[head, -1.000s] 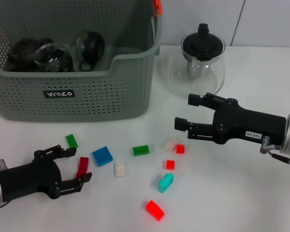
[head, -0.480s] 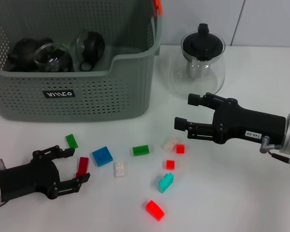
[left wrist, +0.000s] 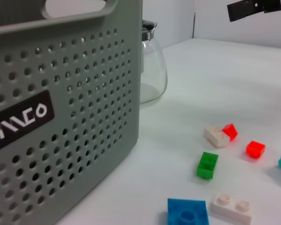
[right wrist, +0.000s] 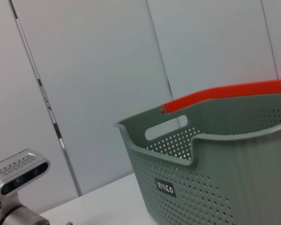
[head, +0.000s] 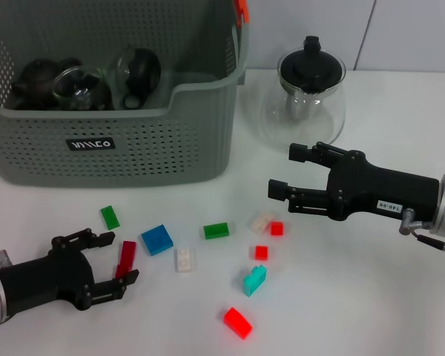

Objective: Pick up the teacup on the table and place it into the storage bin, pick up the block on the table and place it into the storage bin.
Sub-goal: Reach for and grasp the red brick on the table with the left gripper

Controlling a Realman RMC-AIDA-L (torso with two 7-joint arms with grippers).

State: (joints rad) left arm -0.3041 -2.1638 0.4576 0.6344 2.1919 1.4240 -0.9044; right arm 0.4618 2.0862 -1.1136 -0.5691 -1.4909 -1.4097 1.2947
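While the left gripper (head: pixel 107 259) lies spread on the table (head: pixel 356 297), a dark red oblong block (head: pixel 126 257) sits between its fingertips, against the lower one. The right gripper (head: pixel 291 172) hovers unclenched, empty, beside the bin (head: pixel 133 141).

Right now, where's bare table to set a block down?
Bare table lies right of the red block, below the right gripper. Crowded: the blocks between the left gripper and teal block, before the storage bin.
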